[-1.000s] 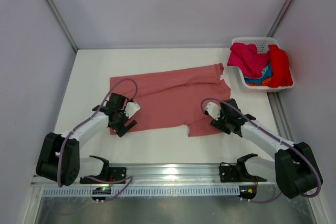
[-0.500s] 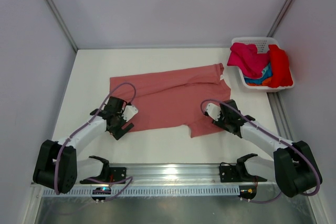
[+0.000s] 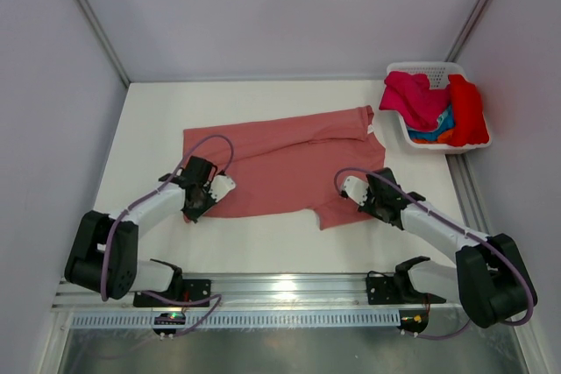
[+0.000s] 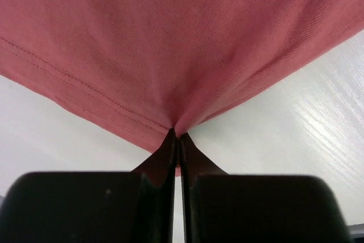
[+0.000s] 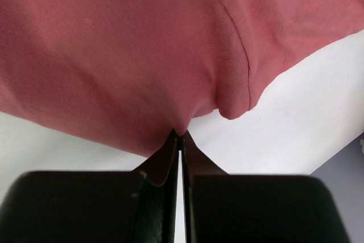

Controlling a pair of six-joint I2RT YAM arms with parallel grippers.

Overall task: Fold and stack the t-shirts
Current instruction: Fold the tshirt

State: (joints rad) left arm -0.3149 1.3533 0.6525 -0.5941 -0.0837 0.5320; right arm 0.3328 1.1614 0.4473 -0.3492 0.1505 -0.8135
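Note:
A salmon-pink t-shirt (image 3: 280,159) lies spread flat across the middle of the white table. My left gripper (image 3: 195,208) is shut on its near-left hem corner; in the left wrist view the cloth (image 4: 170,44) puckers into the closed fingertips (image 4: 177,135). My right gripper (image 3: 364,203) is shut on the shirt's near-right edge, where the fabric (image 5: 142,44) bunches into the closed tips (image 5: 180,133) beside a small fold. More t-shirts, magenta (image 3: 416,98), red (image 3: 467,111), blue and orange, are piled in the basket.
The white plastic basket (image 3: 421,68) stands at the far right of the table. Grey walls close in the left, back and right sides. A metal rail (image 3: 289,286) with the arm bases runs along the near edge.
Both grippers have closed from open onto the shirt's near edge. The left one shifted slightly toward the hem corner; the right one barely moved.

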